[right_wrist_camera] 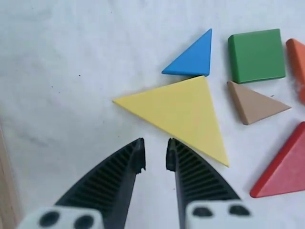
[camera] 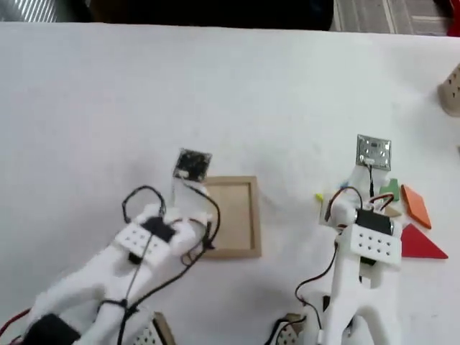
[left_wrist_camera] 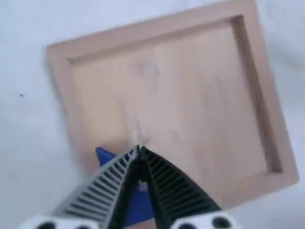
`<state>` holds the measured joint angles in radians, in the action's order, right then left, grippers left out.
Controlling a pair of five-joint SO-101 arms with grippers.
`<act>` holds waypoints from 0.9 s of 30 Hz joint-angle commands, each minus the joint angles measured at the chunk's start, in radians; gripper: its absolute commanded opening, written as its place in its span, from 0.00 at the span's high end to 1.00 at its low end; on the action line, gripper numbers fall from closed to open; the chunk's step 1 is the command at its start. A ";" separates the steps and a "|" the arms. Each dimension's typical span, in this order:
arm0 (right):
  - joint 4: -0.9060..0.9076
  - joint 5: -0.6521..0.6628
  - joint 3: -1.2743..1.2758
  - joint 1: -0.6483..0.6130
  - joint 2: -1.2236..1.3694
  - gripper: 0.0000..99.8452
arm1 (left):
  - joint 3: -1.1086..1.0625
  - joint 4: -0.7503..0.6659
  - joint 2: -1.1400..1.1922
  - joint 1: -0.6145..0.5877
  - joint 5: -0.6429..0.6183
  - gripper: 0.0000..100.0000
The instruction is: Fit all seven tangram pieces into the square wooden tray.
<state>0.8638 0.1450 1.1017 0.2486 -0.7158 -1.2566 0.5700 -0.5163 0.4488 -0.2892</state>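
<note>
A blue piece [left_wrist_camera: 106, 155] lies under the closed left gripper [left_wrist_camera: 140, 157] in one corner of the wooden tray [left_wrist_camera: 157, 28]. The right gripper [right_wrist_camera: 155, 155], parted narrowly, is seen well apart from the tray, just beside a yellow triangle [right_wrist_camera: 183, 112].

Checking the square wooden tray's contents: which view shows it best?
The left wrist view: the square wooden tray shows nearly whole, floor bare but for a blue piece under the left gripper. The high view has the tray partly under the left arm; the right wrist view catches what looks like its edge.
</note>
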 commanded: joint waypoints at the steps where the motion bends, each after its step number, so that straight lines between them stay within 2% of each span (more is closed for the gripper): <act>1: -0.021 0.011 -0.005 -0.013 -0.027 0.92 | -0.080 0.020 -0.170 0.058 0.029 0.98; 9: -0.021 0.011 -0.005 -0.013 -0.027 0.92 | -0.094 0.058 -0.278 0.027 0.029 0.98; 20: -0.021 0.011 -0.002 -0.013 -0.027 0.92 | -0.075 0.060 -0.526 -0.361 0.029 0.97; 27: -0.018 0.069 0.000 0.061 -0.025 0.92 | -0.060 0.068 -0.499 -0.387 0.029 0.96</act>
<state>0.8638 0.1757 1.1047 0.2746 -0.7158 -1.3579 0.6299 -1.0288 0.0683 -0.2708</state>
